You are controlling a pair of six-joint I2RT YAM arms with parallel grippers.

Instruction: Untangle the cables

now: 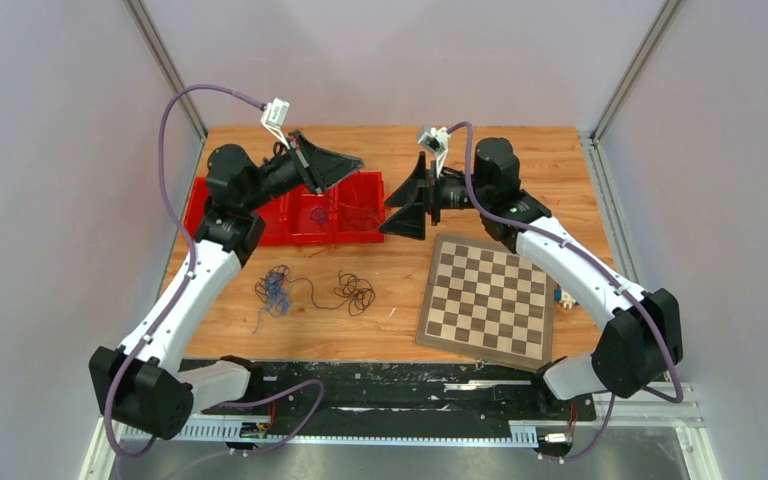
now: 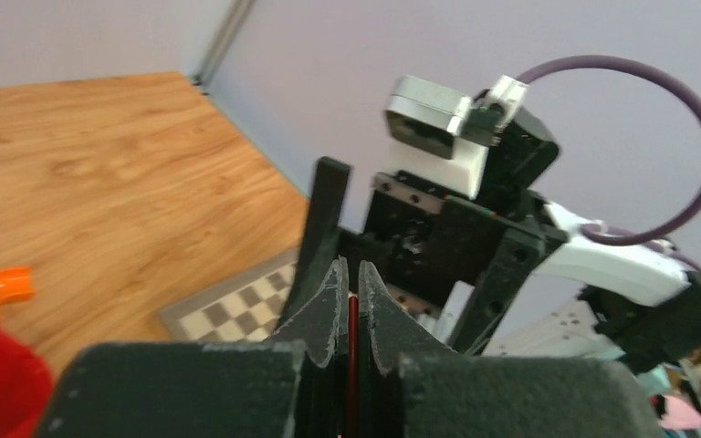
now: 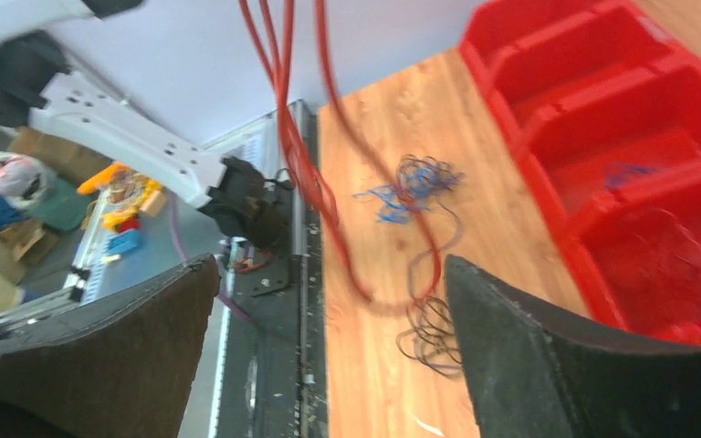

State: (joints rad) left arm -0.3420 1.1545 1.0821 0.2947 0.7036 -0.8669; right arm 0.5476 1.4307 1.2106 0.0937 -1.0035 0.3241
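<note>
Warm wood-grain table (image 1: 520,170) with a satin sheen, glossy moulded red plastic tray (image 1: 200,200), matt wood-veneer chessboard (image 1: 487,300), smooth white plastic arm shells (image 1: 195,285), rubbery purple hose (image 1: 165,150), matt black, faintly ridged plastic left gripper (image 2: 350,274), thin smooth-coated red cable (image 2: 353,347).

Bare table (image 1: 400,285) lies open between red bins (image 1: 365,234) and chessboard (image 1: 487,300).

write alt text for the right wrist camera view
A red cable hangs in loops down the middle, seen between the two wide-open jaws in the foreground. Beyond it, a blue tangle and a dark tangle lie on the wooden table, with a red divided tray at right.
</note>
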